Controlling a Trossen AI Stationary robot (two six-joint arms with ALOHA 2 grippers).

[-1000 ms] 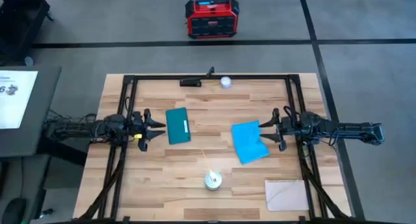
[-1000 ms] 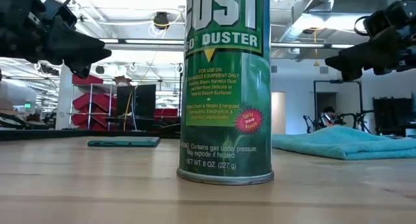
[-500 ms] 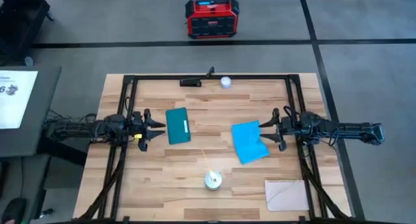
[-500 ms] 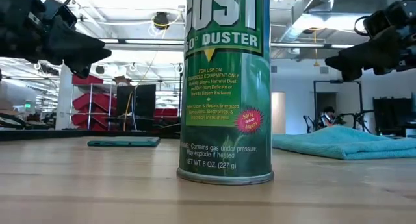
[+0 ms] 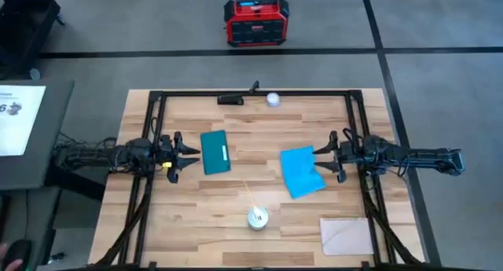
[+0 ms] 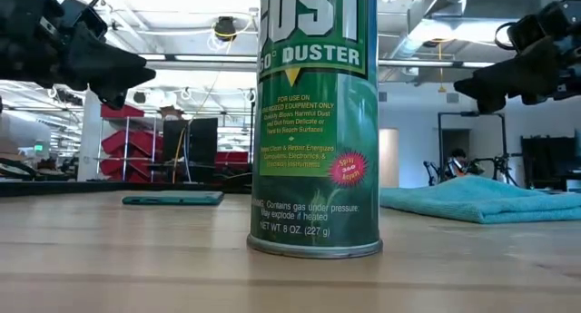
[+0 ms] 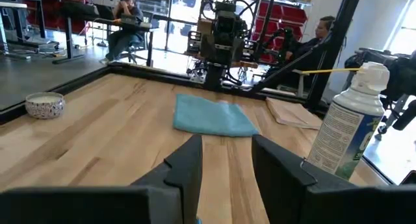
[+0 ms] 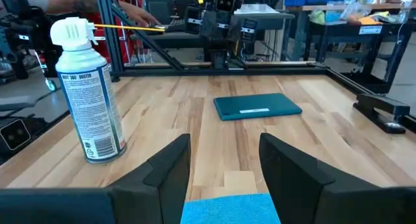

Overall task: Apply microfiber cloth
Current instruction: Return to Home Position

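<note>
- Currently, the microfiber cloth [image 5: 301,171] is laid flat on the right half of the wooden tabletop [image 5: 259,184], slightly skewed to its edges.
- The right gripper [image 5: 320,159] is held in the air over the cloth's outer edge. Its fingers [image 8: 170,165] are spread apart, and nothing is held between them.
- The left gripper [image 5: 190,156] is raised above the tabletop just beside the tablet [image 5: 214,152], which is laid teal back up. Its fingers [image 7: 188,169] are likewise parted and empty.
- A green duster can [image 5: 257,217] is stood upright near the edge closest to the low camera, apart from cloth and tablet.
- A pale beige sheet [image 5: 346,236] is laid flat near the corner on the right arm's side, well apart from the can.
</note>
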